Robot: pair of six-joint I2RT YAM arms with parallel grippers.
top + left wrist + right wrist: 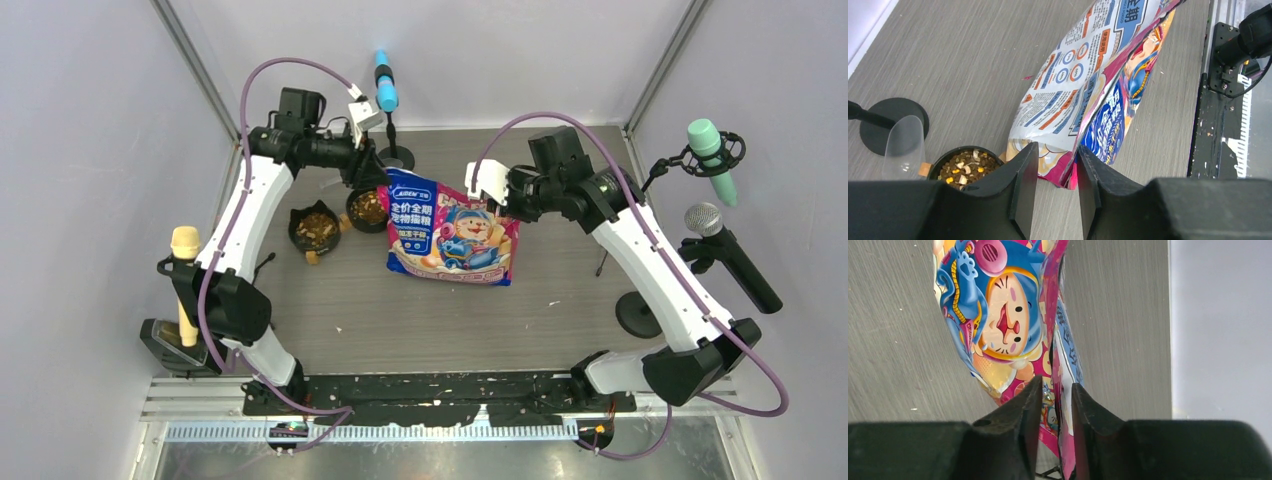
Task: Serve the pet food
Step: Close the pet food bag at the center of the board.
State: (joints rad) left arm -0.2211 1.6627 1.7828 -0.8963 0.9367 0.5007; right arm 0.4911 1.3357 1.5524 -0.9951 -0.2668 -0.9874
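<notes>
This is a lab test booth, with plain grey walls (90, 150) and metal posts (195, 60) enclosing a wood-grain worktop (450, 320). Two robot arms (245, 215) are bolted to a rail (440, 388) at its near edge. Microphones (712, 158) on stands ring it.

Pet food (368, 206) in two bowls (294, 230) left of the bag (455, 235), on the table (450, 320).

Glossy plastic bag (455, 232), matt table (450, 320), matt pet food (968, 167)

Bag (1073, 85) corner and bowl (962, 148) rim behind the left tool (1057, 155).
</notes>
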